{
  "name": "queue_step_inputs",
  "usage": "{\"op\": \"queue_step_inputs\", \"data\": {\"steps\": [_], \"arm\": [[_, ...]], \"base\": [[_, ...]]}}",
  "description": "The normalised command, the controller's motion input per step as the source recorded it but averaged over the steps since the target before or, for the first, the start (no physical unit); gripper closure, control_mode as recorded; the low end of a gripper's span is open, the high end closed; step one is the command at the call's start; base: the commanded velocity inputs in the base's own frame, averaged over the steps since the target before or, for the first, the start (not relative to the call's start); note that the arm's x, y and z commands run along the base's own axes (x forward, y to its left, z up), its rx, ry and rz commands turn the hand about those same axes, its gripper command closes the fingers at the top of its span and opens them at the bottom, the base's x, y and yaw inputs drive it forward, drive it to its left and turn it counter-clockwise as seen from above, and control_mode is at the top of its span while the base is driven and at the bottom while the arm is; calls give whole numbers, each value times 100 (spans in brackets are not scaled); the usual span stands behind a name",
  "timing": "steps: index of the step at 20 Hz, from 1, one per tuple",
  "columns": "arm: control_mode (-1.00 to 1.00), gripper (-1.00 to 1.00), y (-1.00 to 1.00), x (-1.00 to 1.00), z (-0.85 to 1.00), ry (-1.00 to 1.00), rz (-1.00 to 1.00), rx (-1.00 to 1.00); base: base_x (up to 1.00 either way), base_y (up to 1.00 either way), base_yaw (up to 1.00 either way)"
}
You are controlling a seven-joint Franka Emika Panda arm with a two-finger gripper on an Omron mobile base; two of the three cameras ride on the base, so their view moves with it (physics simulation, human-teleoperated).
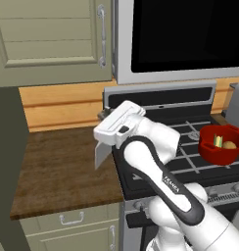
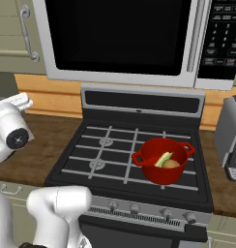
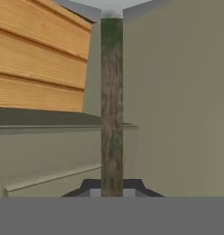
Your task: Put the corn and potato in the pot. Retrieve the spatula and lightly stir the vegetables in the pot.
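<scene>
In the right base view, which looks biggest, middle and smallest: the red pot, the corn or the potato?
1. The pot, by far the largest.
2. and 3. The corn and the potato look alike in size; both lie partly hidden inside the pot, so ranking them is unsure.

Glossy red pot (image 2: 163, 169) on pale grey stove grates (image 2: 115, 155); dark-grained wooden bench (image 1: 62, 171); the spatula (image 1: 103, 153) blade looks smooth, pale grey.
</scene>
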Motion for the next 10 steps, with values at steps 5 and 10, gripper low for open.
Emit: {"op": "queue_step_inputs", "data": {"steps": [5,10], "arm": [[-100,100,-94,-19,29,0,0,16],[-100,100,-88,-21,31,1,-1,13]], "base": [[0,0,0],[0,0,0]]}}
